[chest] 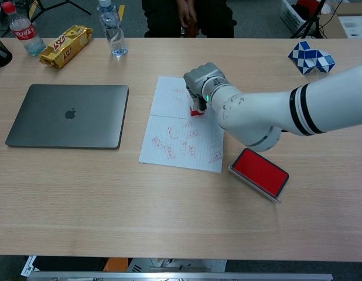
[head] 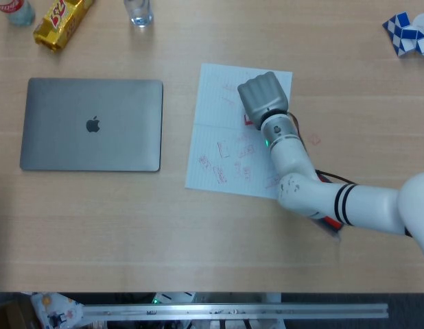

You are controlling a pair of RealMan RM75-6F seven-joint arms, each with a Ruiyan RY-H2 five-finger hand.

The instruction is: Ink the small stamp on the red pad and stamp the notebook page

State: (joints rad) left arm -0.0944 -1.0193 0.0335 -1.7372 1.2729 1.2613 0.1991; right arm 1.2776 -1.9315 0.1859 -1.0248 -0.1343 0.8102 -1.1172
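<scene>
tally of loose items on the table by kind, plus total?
Laptop: 1
Notebook: 1
Small stamp, held in the right hand: 1
Red ink pad: 1
Bottles: 2, one red-capped and one clear
Yellow snack pack: 1
Blue-and-white puzzle snake: 1
Black cup-like item: 1
Total: 9

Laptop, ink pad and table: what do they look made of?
Laptop: likely aluminium, matte grey with a soft even sheen. Ink pad: flat matte red face, probably felt or foam, in a thin pale tray that looks plastic. Table: pale wood grain, possibly laminate.
</scene>
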